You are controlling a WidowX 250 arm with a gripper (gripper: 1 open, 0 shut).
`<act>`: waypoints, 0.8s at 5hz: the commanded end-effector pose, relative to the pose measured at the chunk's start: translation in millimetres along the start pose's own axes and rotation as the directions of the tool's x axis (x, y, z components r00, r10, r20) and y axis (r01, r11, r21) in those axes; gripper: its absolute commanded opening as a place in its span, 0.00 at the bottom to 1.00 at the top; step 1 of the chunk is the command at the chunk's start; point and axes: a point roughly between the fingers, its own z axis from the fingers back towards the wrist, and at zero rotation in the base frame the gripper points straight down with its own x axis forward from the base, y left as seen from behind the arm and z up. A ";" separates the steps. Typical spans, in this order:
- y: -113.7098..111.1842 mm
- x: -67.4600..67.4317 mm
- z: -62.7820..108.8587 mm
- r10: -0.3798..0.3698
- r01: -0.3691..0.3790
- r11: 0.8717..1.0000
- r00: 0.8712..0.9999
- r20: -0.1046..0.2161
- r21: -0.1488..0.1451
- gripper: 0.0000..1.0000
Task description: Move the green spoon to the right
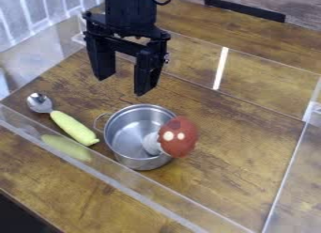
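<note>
The green spoon lies on the wooden table at the left, its small shiny silver bowl pointing up-left and its fat yellow-green handle pointing down-right toward the pot. My gripper hangs above the table at the upper middle, up and to the right of the spoon, apart from it. Its two black fingers stand wide apart, open, with nothing between them.
A round steel pot sits just right of the spoon's handle, with a red-capped, white-stemmed mushroom toy leaning in it. Clear acrylic walls run along the front, left and right of the table. A yellow-green reflection of the handle shows in the front wall.
</note>
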 end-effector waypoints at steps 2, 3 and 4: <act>-1.8 -6.9 -32.8 0.110 -0.111 0.994 0.991 -0.078 -0.009 1.00; 22.1 -6.7 -38.0 0.325 -0.327 0.945 0.943 -0.072 -0.019 1.00; 35.3 -7.4 -34.5 0.454 -0.456 0.890 0.889 -0.066 -0.021 1.00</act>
